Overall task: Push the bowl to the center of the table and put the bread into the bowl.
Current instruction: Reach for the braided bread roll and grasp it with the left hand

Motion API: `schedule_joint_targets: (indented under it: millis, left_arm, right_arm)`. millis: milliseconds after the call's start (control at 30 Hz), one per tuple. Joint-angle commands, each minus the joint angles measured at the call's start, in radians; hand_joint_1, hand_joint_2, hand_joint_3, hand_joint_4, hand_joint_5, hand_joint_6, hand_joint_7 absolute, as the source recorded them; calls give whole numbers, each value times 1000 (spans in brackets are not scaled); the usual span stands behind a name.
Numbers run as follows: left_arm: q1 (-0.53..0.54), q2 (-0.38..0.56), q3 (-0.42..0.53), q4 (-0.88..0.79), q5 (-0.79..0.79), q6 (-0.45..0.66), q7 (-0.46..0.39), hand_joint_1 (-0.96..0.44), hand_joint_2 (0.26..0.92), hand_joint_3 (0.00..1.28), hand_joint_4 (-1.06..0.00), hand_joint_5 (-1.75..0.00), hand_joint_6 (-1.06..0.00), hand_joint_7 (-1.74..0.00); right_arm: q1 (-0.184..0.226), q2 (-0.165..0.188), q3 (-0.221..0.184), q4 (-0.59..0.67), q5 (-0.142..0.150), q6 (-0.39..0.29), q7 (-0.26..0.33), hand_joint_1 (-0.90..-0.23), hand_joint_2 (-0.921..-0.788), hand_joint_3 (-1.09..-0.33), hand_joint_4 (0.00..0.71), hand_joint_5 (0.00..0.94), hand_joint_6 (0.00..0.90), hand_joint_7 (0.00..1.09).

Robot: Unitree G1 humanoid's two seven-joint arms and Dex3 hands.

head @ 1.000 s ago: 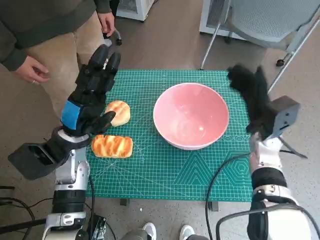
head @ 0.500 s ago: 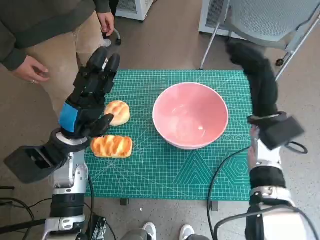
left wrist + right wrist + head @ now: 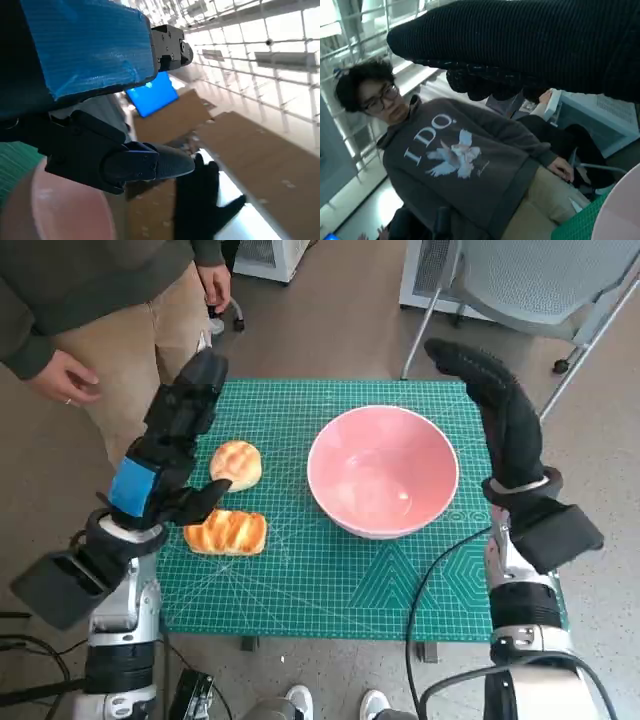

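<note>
Bowl (image 3: 382, 471) sits right of mat centre, empty; push step looks done. Right hand (image 3: 497, 408) raised beside the bowl's right rim, fingers extended, holding nothing. Left hand (image 3: 172, 445) hovers left of the bowl over two breads (image 3: 226, 531), spread, empty. Next: lower the left hand to grasp a bread. Person (image 3: 95, 300) stands beyond the breads.

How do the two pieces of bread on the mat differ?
The round bun is pale and dome-shaped; the long loaf is darker orange-brown with ridged segments. The round bun lies farther from the robot, the long loaf nearer. Both rest on the green mat, left of the pink bowl, untouched by either hand.
</note>
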Motion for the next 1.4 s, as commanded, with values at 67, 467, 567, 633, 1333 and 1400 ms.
schedule_joint_targets:
  millis: [67,467,567,633,1333,1400]
  left_arm:
    - [112,93,1,-194,168,130,51,-678,901,261,-19,-6,1,-253]
    - [274,288,-42,-701,522,797,-122,-306,682,6,-49,-4,-248,-57]
    - [286,295,-62,-713,559,806,-128,-280,672,2,-70,-12,-276,-42]
    - [291,302,-74,-724,576,820,-133,-275,670,1,-80,-13,-285,-35]
    - [220,379,-263,-710,802,947,-187,-278,657,1,-195,-9,-389,-11]
    - [211,379,-277,-701,816,951,-190,-280,657,1,-200,-8,-392,-9]
  right_arm:
    - [25,2,8,2,11,19,14,-722,-921,-833,198,1,241,69]
    - [20,2,9,8,9,30,14,-710,-921,-833,198,1,235,78]
    - [18,3,10,9,8,32,12,-706,-921,-834,198,0,234,81]
    - [18,3,10,8,8,34,11,-702,-921,-834,198,0,233,83]
    - [19,14,11,-7,20,68,10,-697,-921,-836,199,1,222,104]
    - [21,15,10,-9,23,69,12,-697,-921,-836,199,1,221,106]
